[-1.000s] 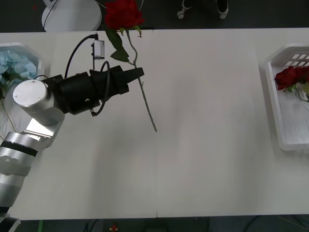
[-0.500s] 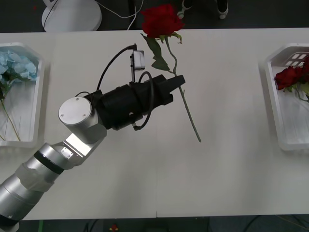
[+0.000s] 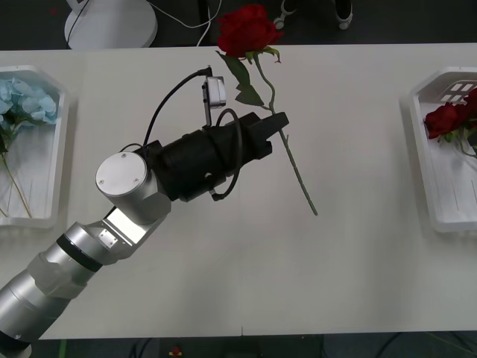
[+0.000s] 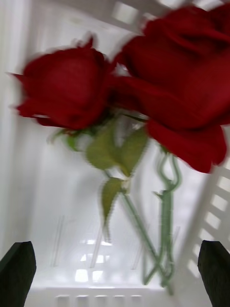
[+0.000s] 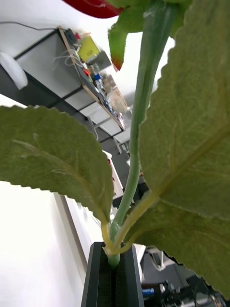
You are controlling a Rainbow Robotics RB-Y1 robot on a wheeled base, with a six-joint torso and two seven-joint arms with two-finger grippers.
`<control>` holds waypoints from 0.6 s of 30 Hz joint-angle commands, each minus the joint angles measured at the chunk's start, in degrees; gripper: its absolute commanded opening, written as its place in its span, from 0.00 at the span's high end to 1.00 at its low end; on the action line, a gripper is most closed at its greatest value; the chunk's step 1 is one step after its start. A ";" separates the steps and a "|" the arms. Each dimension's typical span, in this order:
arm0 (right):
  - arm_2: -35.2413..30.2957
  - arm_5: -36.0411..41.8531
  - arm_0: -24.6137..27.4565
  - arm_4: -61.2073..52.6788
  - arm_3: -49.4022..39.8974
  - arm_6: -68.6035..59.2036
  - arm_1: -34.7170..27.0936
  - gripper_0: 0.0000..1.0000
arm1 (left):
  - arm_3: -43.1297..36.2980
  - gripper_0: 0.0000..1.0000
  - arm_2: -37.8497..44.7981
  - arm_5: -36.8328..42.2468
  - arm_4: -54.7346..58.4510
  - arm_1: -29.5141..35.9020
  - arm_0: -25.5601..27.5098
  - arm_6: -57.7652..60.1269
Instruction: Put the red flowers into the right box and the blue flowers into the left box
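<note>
My left gripper (image 3: 277, 123) is shut on the stem of a red flower (image 3: 248, 30), held in the air over the middle of the table. Its stem (image 5: 139, 124) rises from between the black fingers (image 5: 98, 276) with leaves on both sides. The lower stem end (image 3: 305, 190) hangs toward the table. More red flowers (image 3: 447, 118) lie in the right box (image 3: 434, 186). My right gripper (image 4: 115, 273) hangs open just above those red flowers (image 4: 72, 88). Blue flowers (image 3: 26, 101) lie in the left box (image 3: 58, 156).
A white round stand base (image 3: 112, 22) sits on the floor beyond the table's far edge. Chair wheels (image 3: 309, 15) show behind the table too. The table's front half lies bare between the two boxes.
My left arm has swung from the left side toward the table's middle, carrying the red flower to the right. Over the last half second it has shifted only slightly.
</note>
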 commanded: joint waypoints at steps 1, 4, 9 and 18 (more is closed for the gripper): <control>-0.91 5.92 -0.36 -8.14 -7.86 3.23 -3.72 0.00 | -2.61 1.00 -2.26 -2.74 1.51 -1.54 -1.79 1.49; -0.82 10.58 -0.36 -15.43 -11.37 3.23 -3.55 0.00 | -2.53 1.00 -2.34 -3.35 2.04 -1.62 -2.06 1.57; -0.64 17.44 -0.18 -28.88 -16.47 2.53 -3.02 0.00 | -2.61 1.00 -2.34 -4.41 3.62 -1.98 -2.41 1.49; 3.14 19.28 0.96 -48.74 -17.26 1.65 -1.08 0.00 | -2.61 1.00 -2.34 -5.64 4.06 -2.50 -2.76 1.31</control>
